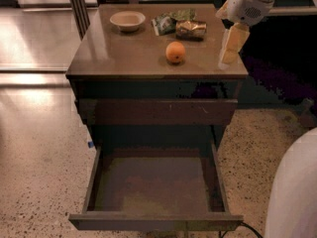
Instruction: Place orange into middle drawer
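The orange (pixel 175 52) sits on the brown cabinet top (pixel 124 53), right of centre near the front edge. My gripper (pixel 230 49) hangs pointing down over the right edge of the top, to the right of the orange and apart from it, holding nothing that I can see. The middle drawer (pixel 154 185) is pulled wide open below, a dark-brown tray with a flat bare floor and a plain front board (pixel 153 221). Nothing lies in it.
A beige bowl (pixel 128 20), a green packet (pixel 167 20) and a gold-brown can (pixel 191 29) lie at the back of the top. A shut scuffed drawer front (pixel 158 112) sits above the open drawer. My white body (pixel 297 192) fills the lower right.
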